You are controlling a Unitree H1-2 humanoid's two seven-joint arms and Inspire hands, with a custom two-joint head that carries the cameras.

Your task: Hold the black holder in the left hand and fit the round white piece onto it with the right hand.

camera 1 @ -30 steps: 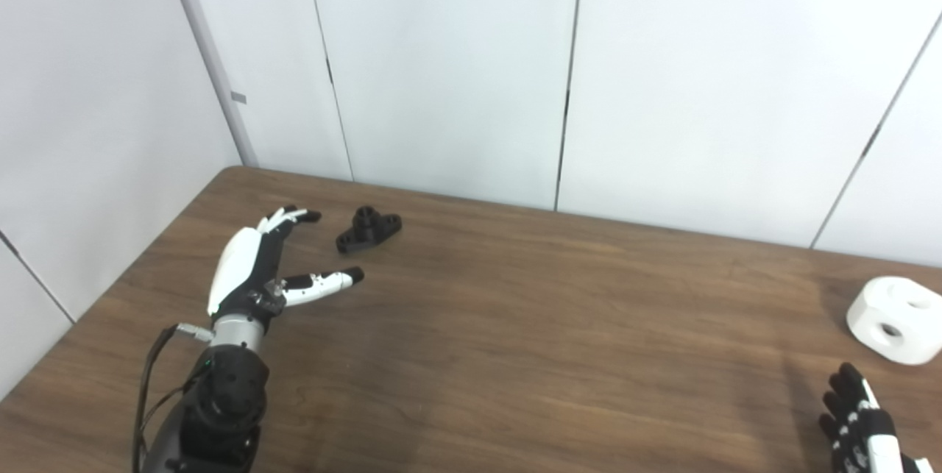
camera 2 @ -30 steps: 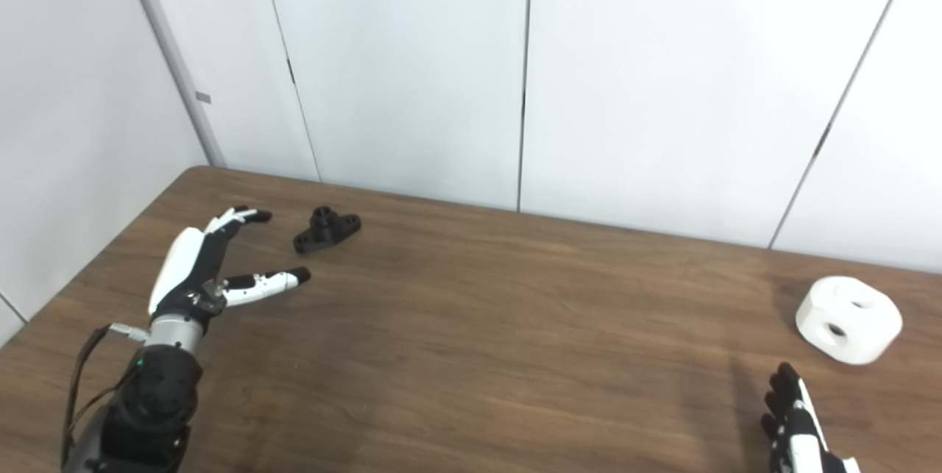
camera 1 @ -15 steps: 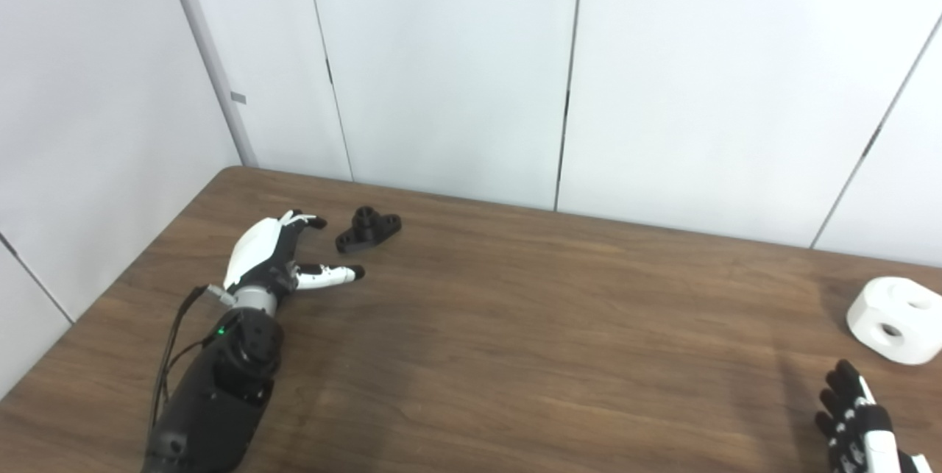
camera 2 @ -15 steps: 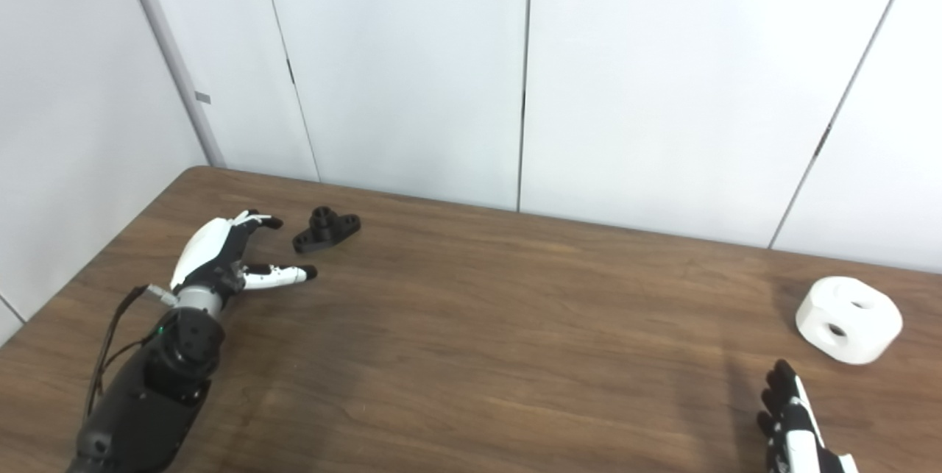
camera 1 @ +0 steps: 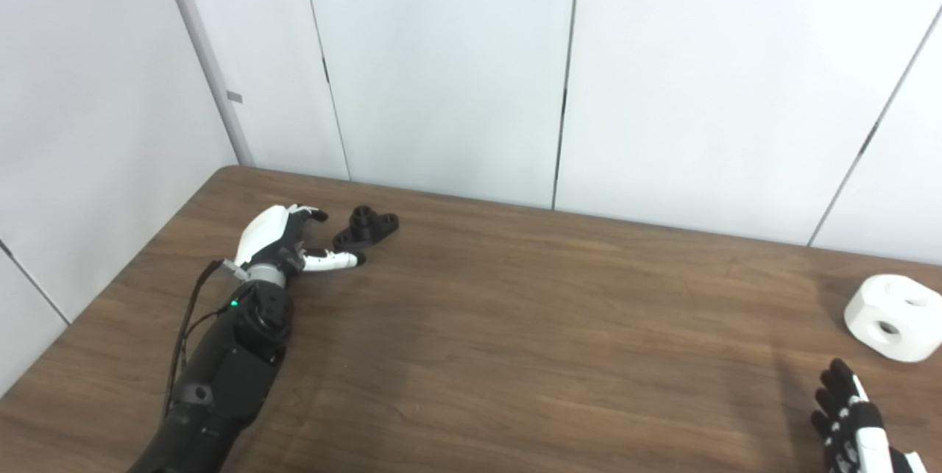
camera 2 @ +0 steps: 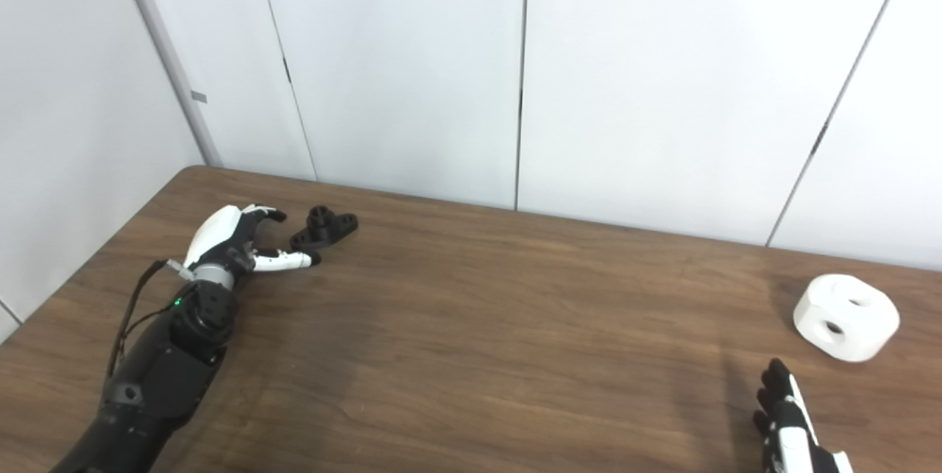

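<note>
The black holder (camera 1: 366,227) was seen lying on the brown table (camera 1: 515,326), in the upper left of the frame, near the far edge. The left hand (camera 1: 283,241) was stretched out just beside it, with fingers apart and nothing held. The thumb (camera 1: 335,261) was pointed under the holder and looked very close to it, but whether it was touching could not be told.

The round white piece (camera 2: 846,317) was sitting at the far right of the frame, well apart from the holder. Only part of the right hand (camera 2: 791,425) was shown at the bottom right corner. Nothing was held by it, and its fingers looked apart.

The holder had not yet been picked up. To do this step well, the hand should be slid a little farther so the holder sits between thumb and fingers. The fingers should then be closed slowly, so the small holder is not pushed away. The raised round part should be left free for the white piece.
</note>
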